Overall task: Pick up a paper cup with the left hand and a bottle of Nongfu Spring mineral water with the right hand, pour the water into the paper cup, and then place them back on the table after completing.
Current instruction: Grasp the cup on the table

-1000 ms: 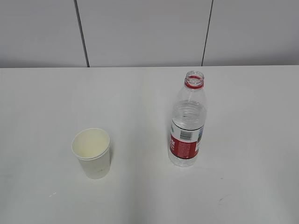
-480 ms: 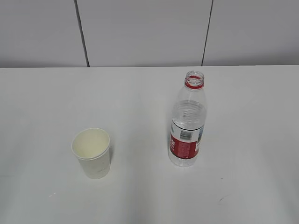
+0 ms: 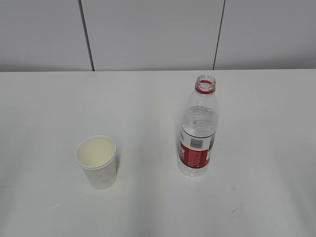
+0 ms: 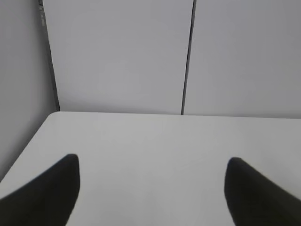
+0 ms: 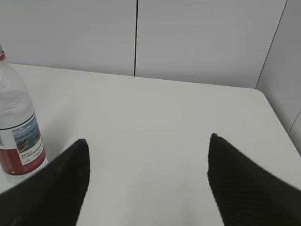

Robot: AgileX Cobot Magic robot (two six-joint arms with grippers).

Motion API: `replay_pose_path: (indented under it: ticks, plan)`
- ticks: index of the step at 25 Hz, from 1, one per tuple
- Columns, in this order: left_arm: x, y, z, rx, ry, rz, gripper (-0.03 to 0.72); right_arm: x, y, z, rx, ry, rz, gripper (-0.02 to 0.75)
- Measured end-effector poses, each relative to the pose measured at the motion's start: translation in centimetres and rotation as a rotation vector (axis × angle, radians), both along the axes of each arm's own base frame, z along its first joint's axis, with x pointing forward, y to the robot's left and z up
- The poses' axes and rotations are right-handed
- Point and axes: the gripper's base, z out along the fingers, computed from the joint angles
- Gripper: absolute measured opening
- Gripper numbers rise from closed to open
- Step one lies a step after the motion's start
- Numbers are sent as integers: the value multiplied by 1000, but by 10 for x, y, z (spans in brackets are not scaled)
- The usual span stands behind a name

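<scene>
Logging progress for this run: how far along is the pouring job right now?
Nothing looks done yet. The white paper cup and the uncapped clear plastic bottle with a red label stand apart on the white table, untouched. In hand: nothing; the black left gripper and black right gripper are open over bare tabletop. Left: grasping both, pouring, setting them back.

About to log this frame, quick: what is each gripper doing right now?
Left hand: open, holding nothing, over bare table.
Right hand: open, holding nothing; the bottle stands apart to its left.
</scene>
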Motion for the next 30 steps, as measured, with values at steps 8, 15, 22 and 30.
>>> replay_pose_path:
  ticks: [8, 15, 22, 30]
  plan:
    - [38, 3, -12, 4, 19, 9, 572, 19, -2, -1, 0, -111, -20, 575]
    - [57, 5, -11, 35, -28, 17, 572, 39, -4, -10, -7, -114, -34, 575]
    - [78, 7, -21, 83, 22, 11, 572, 54, -5, -17, -27, -43, -34, 574]
    - [95, 7, -31, 90, -15, 4, 572, 70, -5, -22, -70, -8, -24, 574]
